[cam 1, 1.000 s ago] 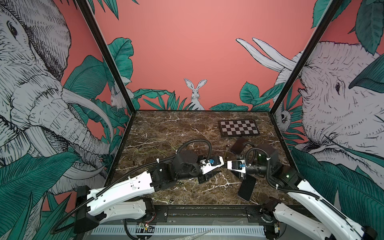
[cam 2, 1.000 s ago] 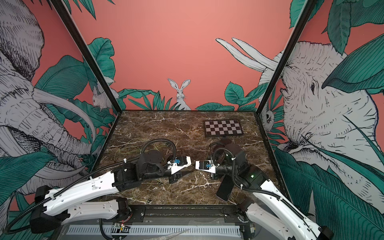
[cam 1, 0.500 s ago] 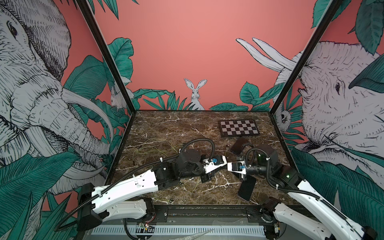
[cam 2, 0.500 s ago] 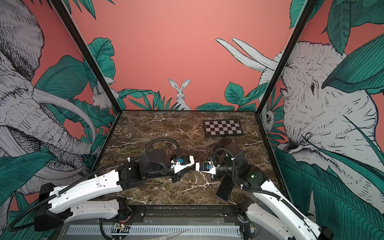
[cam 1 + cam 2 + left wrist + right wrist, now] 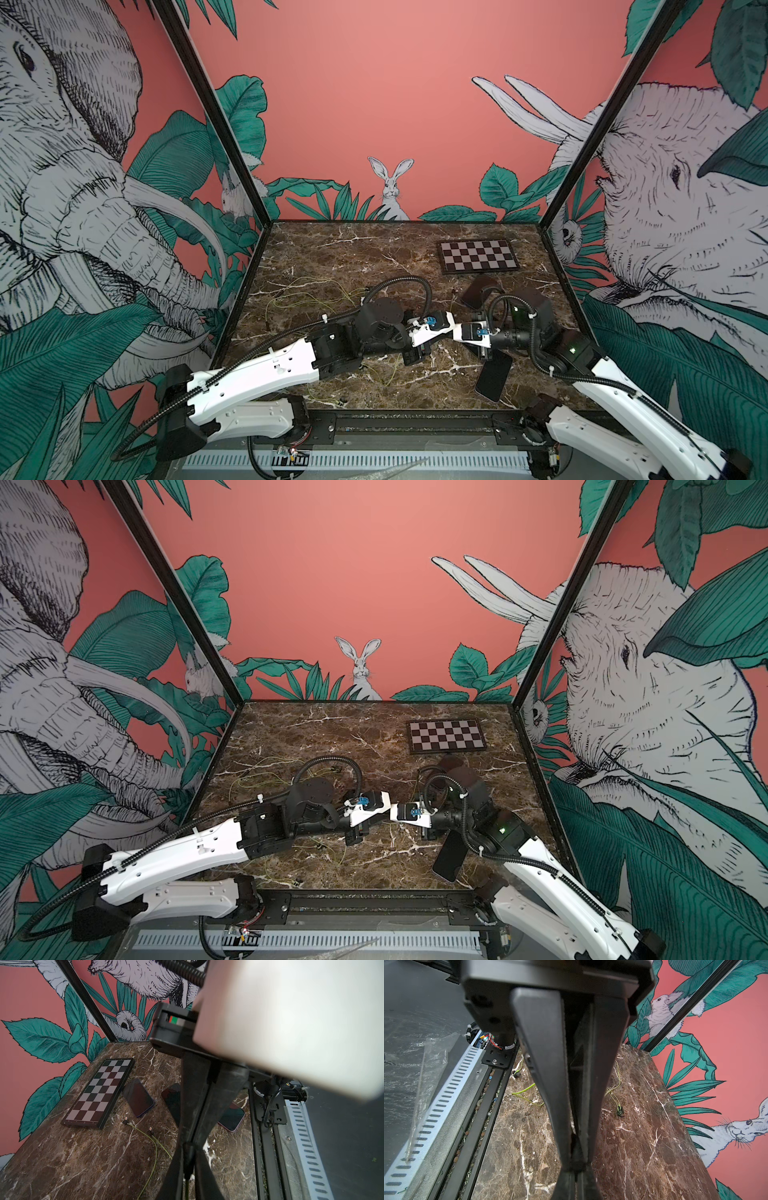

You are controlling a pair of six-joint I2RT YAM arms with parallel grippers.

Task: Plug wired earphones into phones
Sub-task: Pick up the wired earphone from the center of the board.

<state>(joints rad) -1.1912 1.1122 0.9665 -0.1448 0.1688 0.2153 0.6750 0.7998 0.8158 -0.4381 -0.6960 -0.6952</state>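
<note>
Left wrist view: left fingers (image 5: 187, 1142) and right fingers (image 5: 575, 1145) meet tip to tip, both clamped on one earphone cord (image 5: 186, 1187).

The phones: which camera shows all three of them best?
The left wrist view: all three phones lie near the checkerboard, the middle one partly hidden. Both top views show one clearly; the right arm hides most of the others. The right wrist view shows none.

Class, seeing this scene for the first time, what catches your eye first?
First, the huge elephant murals left and right. Then the two white arms, left hand and right hand meeting mid-table amid thin yellow-green earphone cords. A checkerboard plate lies at the back, right of centre.
</note>
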